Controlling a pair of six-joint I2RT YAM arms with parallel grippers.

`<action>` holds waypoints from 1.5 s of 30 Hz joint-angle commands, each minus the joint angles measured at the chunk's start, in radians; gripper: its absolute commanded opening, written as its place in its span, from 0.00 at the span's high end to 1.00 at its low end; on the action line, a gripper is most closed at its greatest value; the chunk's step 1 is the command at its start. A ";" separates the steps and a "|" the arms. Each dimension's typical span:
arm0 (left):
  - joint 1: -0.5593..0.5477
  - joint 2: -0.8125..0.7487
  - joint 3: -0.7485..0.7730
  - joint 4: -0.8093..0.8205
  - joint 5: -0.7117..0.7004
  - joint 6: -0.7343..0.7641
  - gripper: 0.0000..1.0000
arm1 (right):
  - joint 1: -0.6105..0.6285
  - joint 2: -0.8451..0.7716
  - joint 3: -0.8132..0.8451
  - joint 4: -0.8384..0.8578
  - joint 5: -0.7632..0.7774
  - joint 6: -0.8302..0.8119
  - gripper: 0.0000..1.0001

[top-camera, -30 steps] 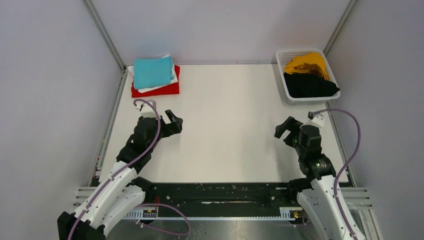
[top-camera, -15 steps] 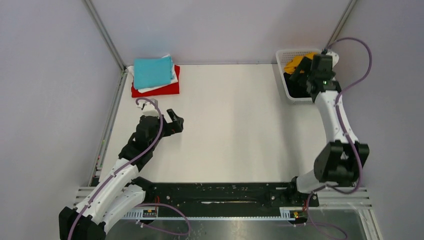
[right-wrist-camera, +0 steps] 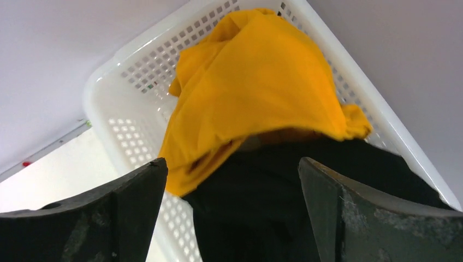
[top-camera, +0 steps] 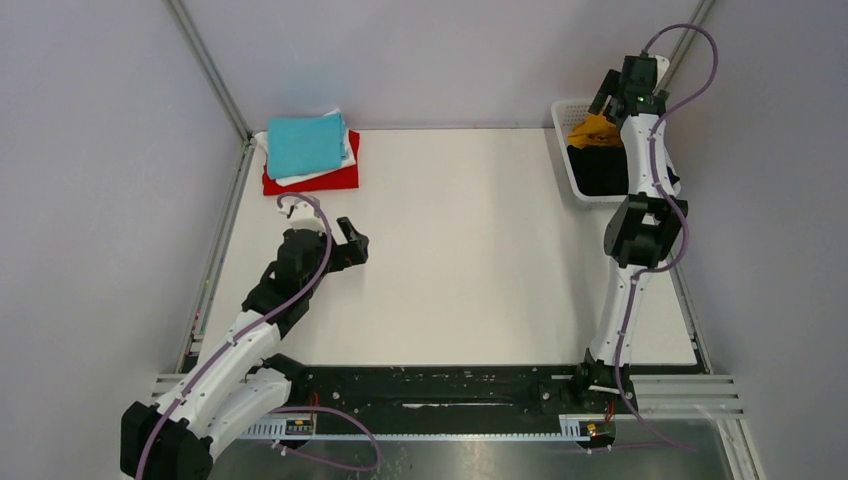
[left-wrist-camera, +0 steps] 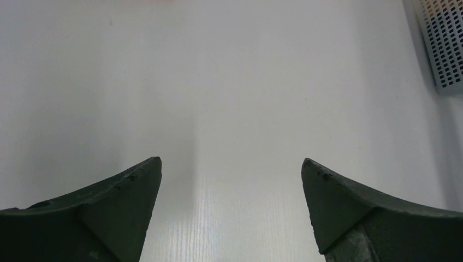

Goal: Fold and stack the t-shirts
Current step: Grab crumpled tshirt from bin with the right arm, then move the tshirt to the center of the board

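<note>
step: pick orange-yellow t-shirt (right-wrist-camera: 256,82) | where: bunched atop black t-shirt (right-wrist-camera: 262,191) in basket (right-wrist-camera: 136,82) | my right gripper (right-wrist-camera: 232,169): wide apart above it | tip: i'd pinch yellow only, lift slow | left gripper (left-wrist-camera: 232,169): apart too

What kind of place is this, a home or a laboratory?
Probably a robot test cell in a laboratory, not a home: plain grey panels enclose a white table, and the left arm and right arm are bolted to a rail at its near edge.

Orange-yellow t-shirt (right-wrist-camera: 256,82), black t-shirt (right-wrist-camera: 306,185), white mesh basket (right-wrist-camera: 136,82), teal t-shirt (top-camera: 305,143), white t-shirt (top-camera: 350,150), red t-shirt (top-camera: 335,181).
</note>
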 commanded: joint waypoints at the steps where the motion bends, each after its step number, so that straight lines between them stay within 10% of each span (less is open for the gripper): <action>1: -0.002 0.007 0.027 0.064 -0.028 0.016 0.01 | -0.007 0.190 0.261 -0.042 0.008 -0.067 0.02; 9: -0.002 0.053 0.056 0.041 -0.060 0.024 0.01 | -0.009 0.285 0.196 0.106 -0.121 -0.062 0.17; 19: -0.003 0.044 0.052 0.034 -0.064 0.019 0.01 | -0.010 0.252 0.235 0.202 -0.199 -0.018 1.00; 33: -0.003 -0.129 0.019 0.010 0.034 -0.023 0.01 | 0.043 -0.384 0.035 0.114 -0.620 0.102 1.00; 45: -0.002 -0.259 0.094 -0.223 -0.050 -0.132 0.01 | 0.405 -0.726 -0.181 0.006 -0.949 0.095 1.00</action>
